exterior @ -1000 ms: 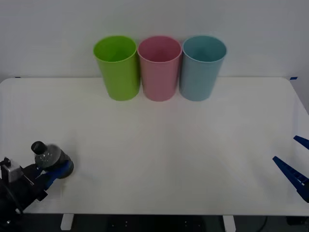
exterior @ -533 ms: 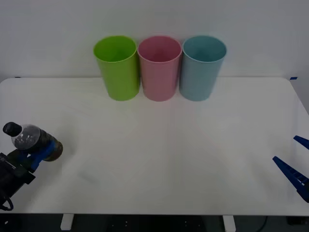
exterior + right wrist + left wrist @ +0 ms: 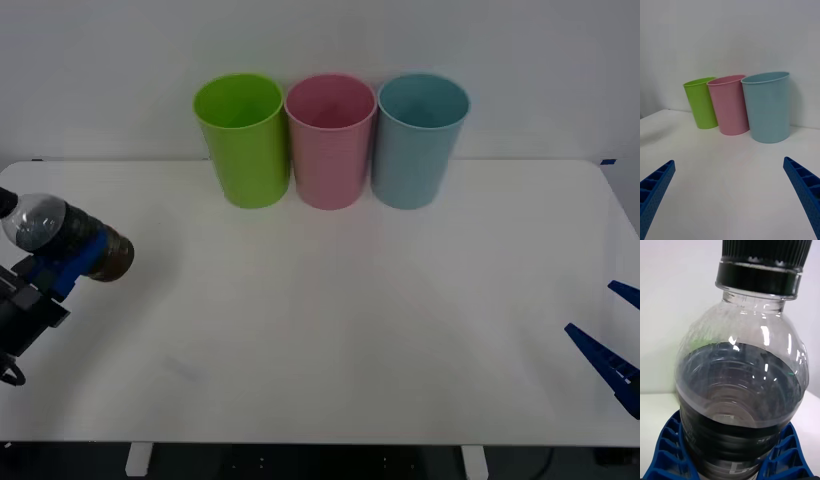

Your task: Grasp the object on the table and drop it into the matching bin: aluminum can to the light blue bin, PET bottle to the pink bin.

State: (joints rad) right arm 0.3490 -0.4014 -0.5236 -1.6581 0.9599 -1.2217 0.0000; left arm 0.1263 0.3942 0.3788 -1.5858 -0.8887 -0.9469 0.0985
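My left gripper point(image 3: 72, 258) hangs above the table's point(image 3: 330, 330) left edge, its blue fingers point(image 3: 668, 450) pinched around the dark lower body of the PET bottle point(image 3: 62, 238), which is lifted clear of the surface. In the front view the bottle's black cap is cut off at the frame's left border, and most of my left arm runs out of the picture there too. From my left wrist the bottle point(image 3: 741, 382) blocks almost everything; its base is hidden below the fingers, and the top of the cap point(image 3: 763, 255) is cropped. My right gripper point(image 3: 730, 195) waits at the table's right edge with its fingers spread wide and nothing between them; in the front view its fingertips point(image 3: 600, 355) show and the rest is cut off by the frame. At the far edge stand three bins close together in a row: a lime green bin point(image 3: 243, 140), the pink bin point(image 3: 331, 140) in the middle, the light blue bin point(image 3: 419, 140) on the right. A broad stretch of bare white tabletop lies between the bottle and the bins.
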